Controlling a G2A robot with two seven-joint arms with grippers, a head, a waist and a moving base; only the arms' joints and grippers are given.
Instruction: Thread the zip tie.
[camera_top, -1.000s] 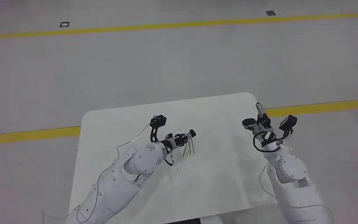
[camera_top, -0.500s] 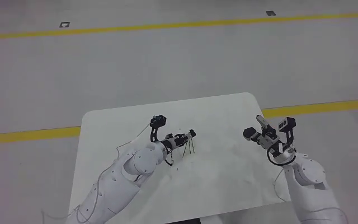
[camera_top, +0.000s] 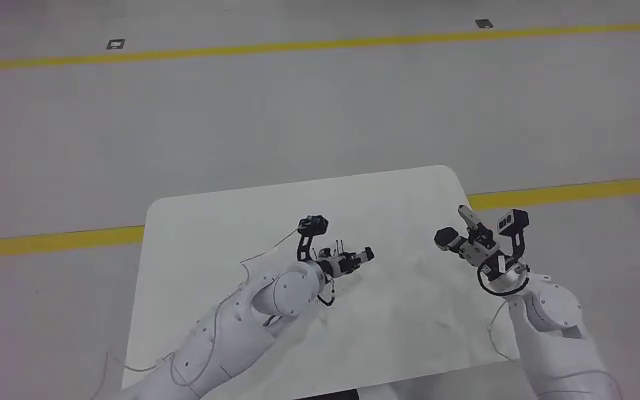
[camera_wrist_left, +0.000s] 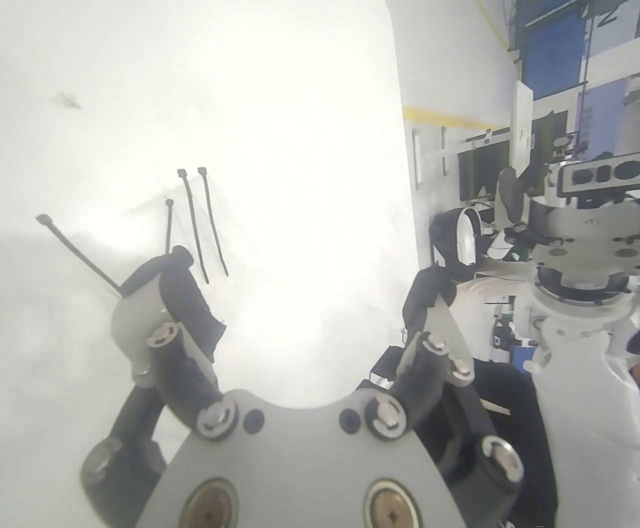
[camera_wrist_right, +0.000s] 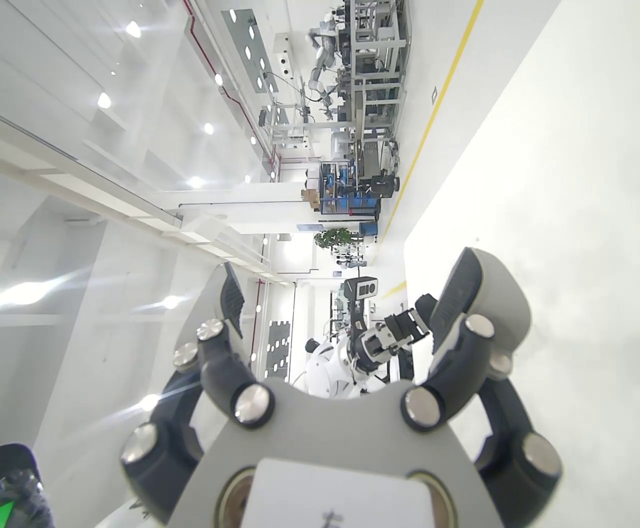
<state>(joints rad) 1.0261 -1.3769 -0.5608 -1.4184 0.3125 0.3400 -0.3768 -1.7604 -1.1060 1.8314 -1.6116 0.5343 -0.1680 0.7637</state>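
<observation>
Swung toward mid-table, my left fingers (camera_wrist_left: 165, 295) hang wide open and empty, the four zip ties (camera_wrist_left: 194, 226) lying on the table (camera_top: 200, 240) just beyond one fingertip, straps running away from me, far nearer than my equally open, empty right fingers (camera_wrist_right: 480, 295).

Left gripper (camera_wrist_left: 302, 277), right gripper (camera_wrist_right: 347, 272): fingers (camera_wrist_right: 452, 295) apart.

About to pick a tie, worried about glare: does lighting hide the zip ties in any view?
Left wrist view: hard glare whitens the table, yet four zip ties stand out dark. Top view: even light, no glare. Right wrist view: ceiling lamps flare into streaks.
</observation>
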